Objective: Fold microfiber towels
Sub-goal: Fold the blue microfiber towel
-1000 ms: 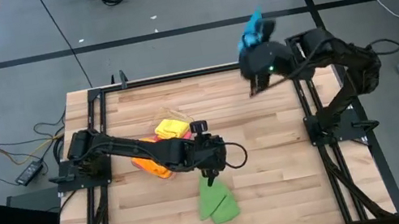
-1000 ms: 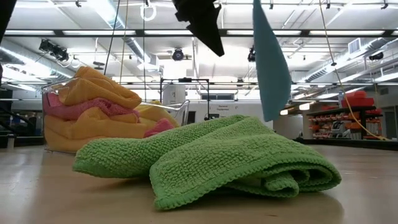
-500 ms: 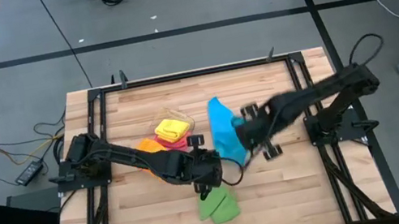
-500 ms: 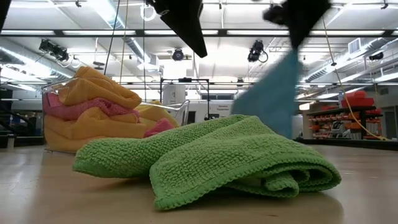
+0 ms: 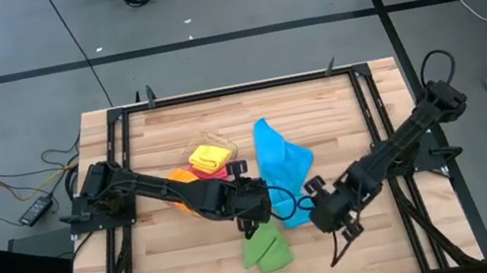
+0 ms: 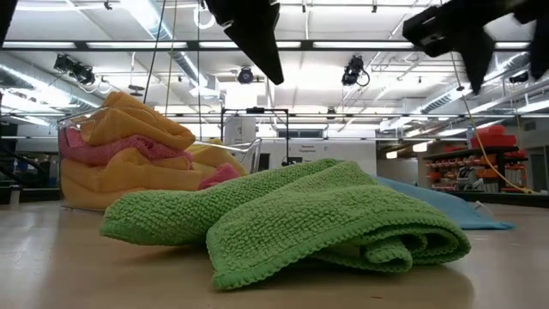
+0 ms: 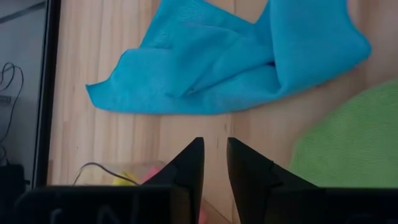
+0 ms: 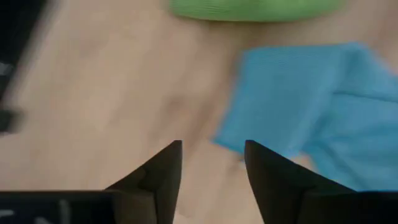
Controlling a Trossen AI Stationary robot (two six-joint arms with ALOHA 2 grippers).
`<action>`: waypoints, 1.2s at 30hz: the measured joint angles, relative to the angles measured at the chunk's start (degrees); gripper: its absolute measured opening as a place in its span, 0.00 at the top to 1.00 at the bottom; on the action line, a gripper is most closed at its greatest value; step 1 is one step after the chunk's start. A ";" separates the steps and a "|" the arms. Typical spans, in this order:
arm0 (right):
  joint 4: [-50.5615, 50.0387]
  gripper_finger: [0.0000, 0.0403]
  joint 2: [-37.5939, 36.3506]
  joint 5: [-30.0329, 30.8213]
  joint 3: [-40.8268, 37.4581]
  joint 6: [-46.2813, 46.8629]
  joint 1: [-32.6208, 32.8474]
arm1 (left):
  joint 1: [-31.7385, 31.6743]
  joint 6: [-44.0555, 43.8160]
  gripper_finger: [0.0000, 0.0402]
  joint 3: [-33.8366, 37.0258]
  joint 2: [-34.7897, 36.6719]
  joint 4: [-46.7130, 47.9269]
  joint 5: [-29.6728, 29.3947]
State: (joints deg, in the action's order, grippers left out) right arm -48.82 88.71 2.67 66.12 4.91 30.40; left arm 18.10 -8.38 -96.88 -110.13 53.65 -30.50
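Microfiber towels, left to right. Orange, yellow and pink ones [image 5: 200, 164] heaped in the clear tub [image 6: 244, 156] at desk [image 5: 318, 103] left-centre, likely waiting their turn. Left gripper [image 5: 255, 213] just beside the tub, fingers [image 7: 189, 165] close together with only a thin gap, holding nothing; poised between heap and loose cloths, probably ready to help. Green towel [image 5: 266, 250] bunched near the desk's front edge, roughly doubled over. Blue towel [image 5: 281, 165] spread rumpled at mid-desk, not yet folded, one corner toward the right gripper [image 5: 330, 214]. That gripper just beside the corner, fingers [image 8: 163, 168] apart and empty, seemingly placed to flatten the cloth or start a fold.
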 joint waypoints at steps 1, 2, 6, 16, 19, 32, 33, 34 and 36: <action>0.00 0.54 0.00 3.45 -0.43 0.61 0.37 | -0.02 0.02 0.80 0.00 0.00 0.16 -0.05; 0.24 0.53 0.00 6.40 -1.00 0.96 0.66 | -0.04 0.02 0.80 0.00 0.00 0.39 -0.07; 6.25 0.53 -0.09 14.35 -6.61 0.61 -0.32 | 0.12 0.02 0.82 0.00 0.00 3.21 -0.05; 15.57 0.56 -0.33 14.87 -19.57 -1.16 -6.19 | -0.67 11.61 0.82 13.17 -0.11 -17.34 -0.09; 20.27 0.57 -3.15 14.87 -23.36 -3.53 -7.74 | -1.68 14.28 0.77 15.61 -0.13 -25.80 0.22; 45.62 0.66 -26.75 15.02 -42.71 -7.80 -10.78 | -11.20 18.76 0.63 15.76 -2.32 -34.07 15.15; 46.71 0.66 -27.81 15.38 -43.76 -7.96 -10.78 | -11.83 19.35 0.63 15.80 -2.57 -34.09 16.21; 47.52 0.67 -29.23 15.77 -44.94 -7.97 -10.78 | -12.52 19.68 0.64 15.78 -3.18 -35.23 17.56; 50.30 0.67 -31.16 16.91 -46.87 -8.40 -10.78 | -13.75 20.53 0.65 15.74 -4.18 -35.67 19.73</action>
State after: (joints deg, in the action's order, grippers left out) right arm 1.48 57.54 19.58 19.25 -3.49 19.62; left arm 4.35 12.16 -81.14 -114.30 17.98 -10.77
